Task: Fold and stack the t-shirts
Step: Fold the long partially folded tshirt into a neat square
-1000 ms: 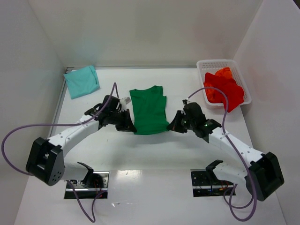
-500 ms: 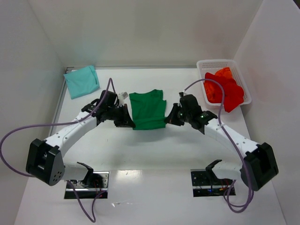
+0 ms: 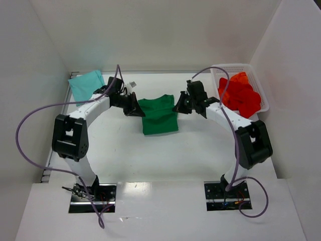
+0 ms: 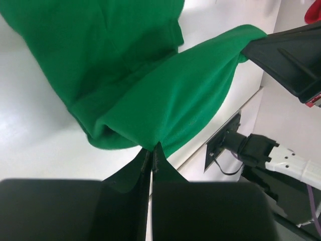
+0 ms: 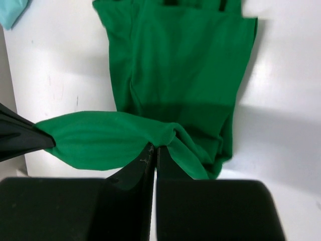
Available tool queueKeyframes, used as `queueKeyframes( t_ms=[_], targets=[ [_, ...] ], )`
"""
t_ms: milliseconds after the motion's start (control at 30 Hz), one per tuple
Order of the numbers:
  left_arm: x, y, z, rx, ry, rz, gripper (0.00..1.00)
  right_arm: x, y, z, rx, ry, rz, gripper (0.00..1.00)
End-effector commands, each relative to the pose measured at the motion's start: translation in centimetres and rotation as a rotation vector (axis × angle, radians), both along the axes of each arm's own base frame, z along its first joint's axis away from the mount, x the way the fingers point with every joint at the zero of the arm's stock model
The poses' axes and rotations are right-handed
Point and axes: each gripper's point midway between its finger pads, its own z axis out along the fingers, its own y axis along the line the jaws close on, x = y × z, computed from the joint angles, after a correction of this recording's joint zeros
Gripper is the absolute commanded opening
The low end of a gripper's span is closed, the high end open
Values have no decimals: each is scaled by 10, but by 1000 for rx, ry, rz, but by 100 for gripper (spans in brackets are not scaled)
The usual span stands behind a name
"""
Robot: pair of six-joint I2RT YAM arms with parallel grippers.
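A dark green t-shirt (image 3: 159,115) lies in the middle of the table, its near end doubled over towards the back. My left gripper (image 3: 135,107) is shut on its left hem corner (image 4: 150,143). My right gripper (image 3: 178,106) is shut on the right hem corner (image 5: 165,138). Both hold the hem stretched between them above the collar end of the shirt (image 5: 190,60). A folded pale teal t-shirt (image 3: 87,86) lies at the back left. Several red t-shirts (image 3: 239,95) fill a basket at the back right.
The white mesh basket (image 3: 228,68) stands at the back right against the wall. White walls close in the table on three sides. Two arm base plates (image 3: 93,193) sit at the near edge.
Both grippers have carried the green shirt's near hem away from me towards its collar, so the shirt now lies folded roughly in half and looks much shorter.
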Motion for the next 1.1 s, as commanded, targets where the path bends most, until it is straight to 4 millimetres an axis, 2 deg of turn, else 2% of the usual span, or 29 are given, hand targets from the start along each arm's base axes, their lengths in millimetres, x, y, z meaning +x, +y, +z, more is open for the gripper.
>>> queueKeyframes(
  t_ms=[0,267,333,400,433,467,500,533,567,633,733,800,833,867,933,967,1000,1033,1067],
  targets=[
    [24,0,8,-40,-33,-38,0,43,4,22,6,-112,10,0],
    [83,15,-10,-35,-39,8,0,95,6,-1,-3,-94,0,2],
    [94,18,-12,-34,-52,14,0,107,4,2,-4,-115,-5,3],
    [106,17,-18,-32,-54,16,2,117,2,-6,-10,-109,-11,5],
    [110,17,-24,-22,-50,21,4,122,4,-3,-9,-120,-5,6],
    [113,18,-32,-12,-41,27,10,125,6,-7,-10,-116,3,8],
    [118,21,-36,-1,-49,37,22,129,7,-13,-17,-114,8,13],
    [123,25,-39,13,-56,52,31,132,7,-13,-19,-115,5,23],
    [125,27,-43,24,-58,59,44,134,4,-18,-30,-106,-7,30],
    [134,34,-45,49,-82,86,78,141,0,-20,-38,-110,-22,47],
    [139,43,-48,71,-105,101,88,146,-5,-15,-41,-123,-40,60],
    [150,51,-41,79,-145,115,92,150,-12,-5,-41,-145,-63,64],
    [154,55,-34,81,-169,118,92,152,-15,7,-34,-169,-81,65],
    [157,57,-24,80,-197,119,92,154,-21,21,-30,-200,-96,65],
    [161,62,-3,82,-246,121,92,148,-23,36,-21,-226,-97,60],
    [160,62,8,79,-274,115,92,145,-23,51,-9,-255,-97,52],
    [158,60,16,65,-288,107,91,142,-22,57,3,-272,-89,46],
    [155,58,24,45,-307,95,87,135,-20,56,15,-271,-73,38],
    [151,54,33,19,-328,82,77,130,-17,62,41,-283,-51,27]
  ],
)
